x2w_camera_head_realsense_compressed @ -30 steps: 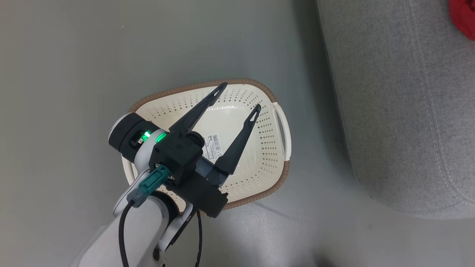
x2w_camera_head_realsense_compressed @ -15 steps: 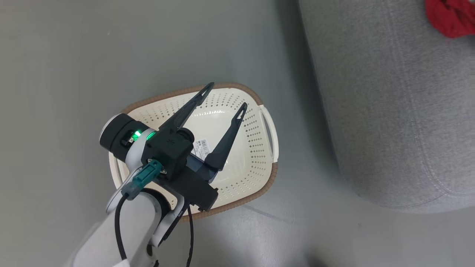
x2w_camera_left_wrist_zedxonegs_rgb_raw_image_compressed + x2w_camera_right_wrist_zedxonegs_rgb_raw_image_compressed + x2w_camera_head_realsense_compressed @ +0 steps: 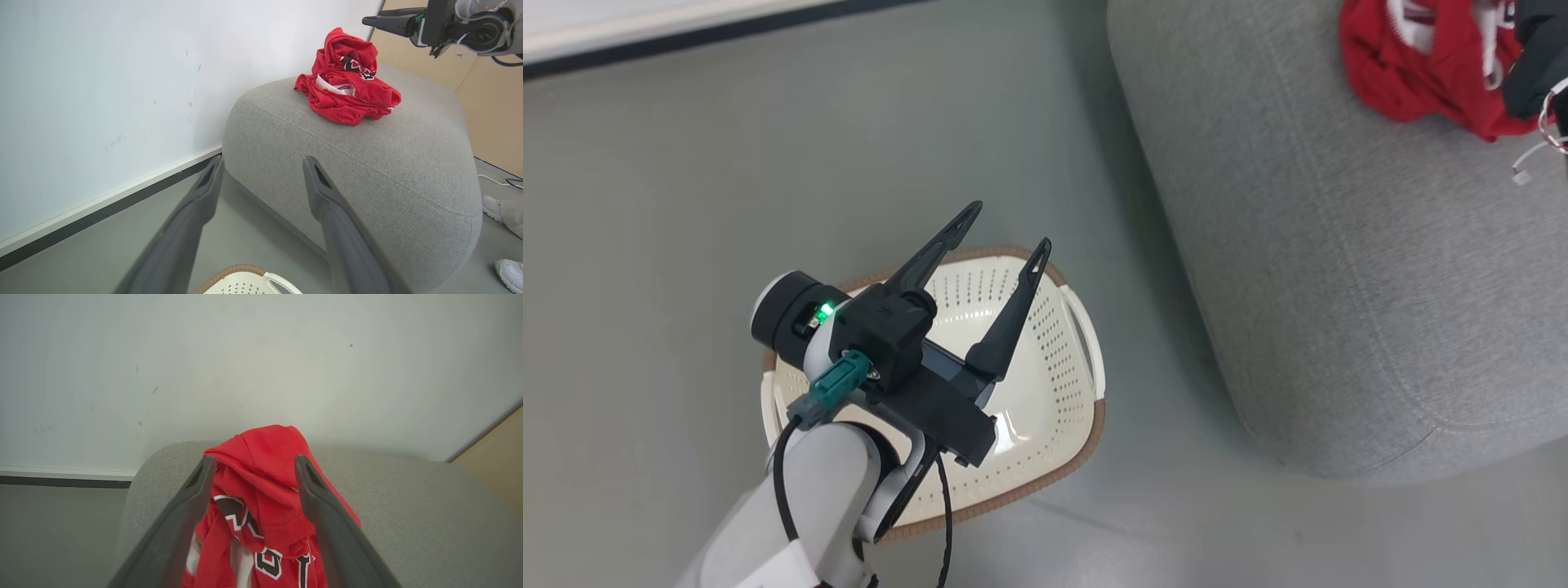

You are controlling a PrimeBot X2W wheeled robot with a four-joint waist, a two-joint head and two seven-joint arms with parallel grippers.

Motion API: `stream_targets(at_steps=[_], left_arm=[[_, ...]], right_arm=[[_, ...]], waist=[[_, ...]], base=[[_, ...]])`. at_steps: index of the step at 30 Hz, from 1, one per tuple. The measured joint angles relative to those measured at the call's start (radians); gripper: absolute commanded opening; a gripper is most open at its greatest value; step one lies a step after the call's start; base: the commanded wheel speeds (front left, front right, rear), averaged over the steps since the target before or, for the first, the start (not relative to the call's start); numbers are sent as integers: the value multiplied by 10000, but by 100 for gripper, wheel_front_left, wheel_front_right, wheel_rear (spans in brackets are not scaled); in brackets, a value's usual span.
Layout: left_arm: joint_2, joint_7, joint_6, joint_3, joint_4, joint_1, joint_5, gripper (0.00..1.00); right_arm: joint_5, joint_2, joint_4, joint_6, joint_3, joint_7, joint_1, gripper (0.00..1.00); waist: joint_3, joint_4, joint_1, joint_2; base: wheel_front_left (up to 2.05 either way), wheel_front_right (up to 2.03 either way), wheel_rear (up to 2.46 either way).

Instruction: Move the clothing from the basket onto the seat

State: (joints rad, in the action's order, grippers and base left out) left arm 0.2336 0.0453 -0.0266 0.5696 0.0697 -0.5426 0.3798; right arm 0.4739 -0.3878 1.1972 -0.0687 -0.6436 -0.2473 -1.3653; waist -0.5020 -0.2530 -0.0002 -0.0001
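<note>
The two red sports garments [image 3: 347, 90], one with white trim bands and one a jersey with navy-and-white lettering, lie bunched in a heap on top of the large light-grey woven-fabric sofa [image 3: 367, 175], near its far end. The cream-white perforated plastic laundry basket with a brown rim band [image 3: 1086, 412] stands on the grey floor [image 3: 686, 204] just beside the sofa, and no cloth shows in the part of it that can be seen.

The left claw [image 3: 1009, 227] hangs above the basket, released, its two long dark fingers spread wide and holding nothing. The right claw [image 3: 254, 461] is over the heap, its fingers likewise spread apart, with the red cloth showing between them. Whether the fingers touch the cloth cannot be told. A white wall [image 3: 102, 81] rises behind the sofa.
</note>
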Motion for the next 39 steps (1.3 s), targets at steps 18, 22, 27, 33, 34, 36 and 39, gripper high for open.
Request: stream_targets(at_steps=[18, 22, 27, 33, 34, 36, 39], left_arm=[[94, 1181, 543, -1177, 1225, 1484, 711, 100], [217, 1419, 825, -1593, 1283, 2106, 1026, 100], [362, 1593, 1074, -2107, 1321, 3023, 1200, 100], [408, 1768, 1290, -2619, 1281, 4116, 1298, 100], [408, 1770, 1331, -2688, 1262, 4278, 1298, 100], [397, 1789, 1340, -2813, 1189, 4571, 1300, 100], [370, 1864, 1409, -2966, 1141, 4936, 1300, 100]], right_arm=[[207, 1440, -105, -253, -56, -23, 1804, 100], [290, 1722, -378, -253, 17, -38, 2483, 100], [362, 1998, -848, -188, 100, -50, 3475, 100], [456, 2174, -1657, 82, 267, -52, 4827, 100], [458, 2171, -1808, 144, 295, -50, 5058, 100], [458, 2167, -2157, 280, 332, -50, 5510, 100], [458, 2138, -2801, 510, 470, -52, 6180, 100]], waist=[[2688, 199, -1, -1], [3230, 314, 0, -1], [3846, 439, 0, -1], [4462, 555, 0, 0], [4550, 572, 0, 0], [4709, 607, 1, 0], [4908, 658, 0, 0]], base=[[0, 0, 0], [0, 0, 0], [0, 0, 0], [0, 0, 0], [0, 0, 0], [0, 0, 0], [0, 0, 0]])
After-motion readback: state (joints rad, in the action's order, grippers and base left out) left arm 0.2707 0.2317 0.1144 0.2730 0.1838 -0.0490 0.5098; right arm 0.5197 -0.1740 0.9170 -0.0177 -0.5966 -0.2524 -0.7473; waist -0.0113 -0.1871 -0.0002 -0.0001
